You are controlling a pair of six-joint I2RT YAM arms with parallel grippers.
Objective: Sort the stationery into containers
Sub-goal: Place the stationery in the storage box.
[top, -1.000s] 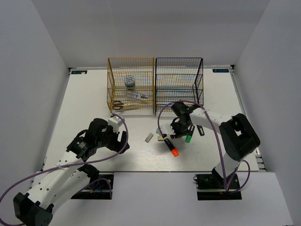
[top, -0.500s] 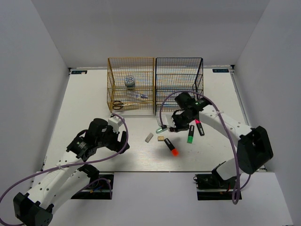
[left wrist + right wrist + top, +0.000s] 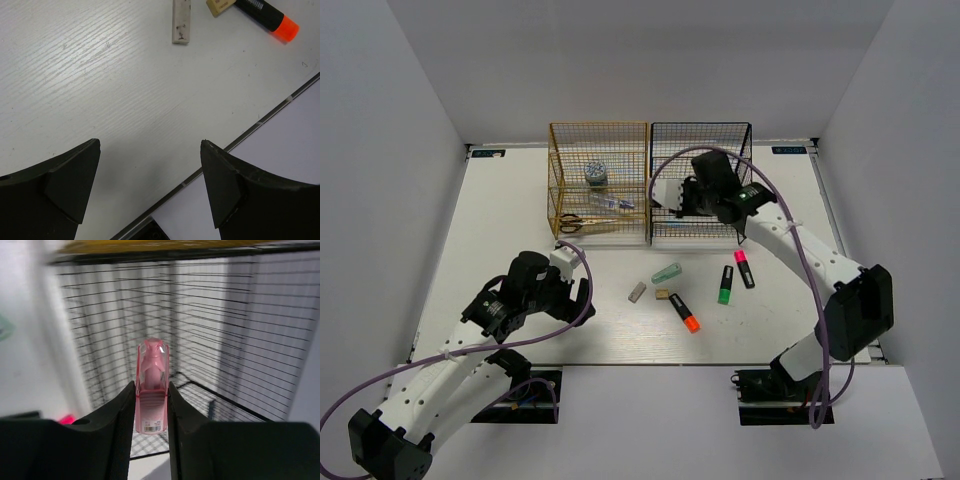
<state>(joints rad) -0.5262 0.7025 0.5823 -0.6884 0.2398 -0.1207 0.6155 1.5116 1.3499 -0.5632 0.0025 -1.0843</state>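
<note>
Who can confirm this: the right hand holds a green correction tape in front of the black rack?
Not green: the right wrist view shows the right hand holding a pink correction tape in front of the black rack.

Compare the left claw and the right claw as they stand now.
The left claw is open, while the right claw is shut on a pink correction tape. The left claw is empty and hangs low over the white table, while the right claw is raised and faces the black rack. Both claws are dark in colour.
</note>
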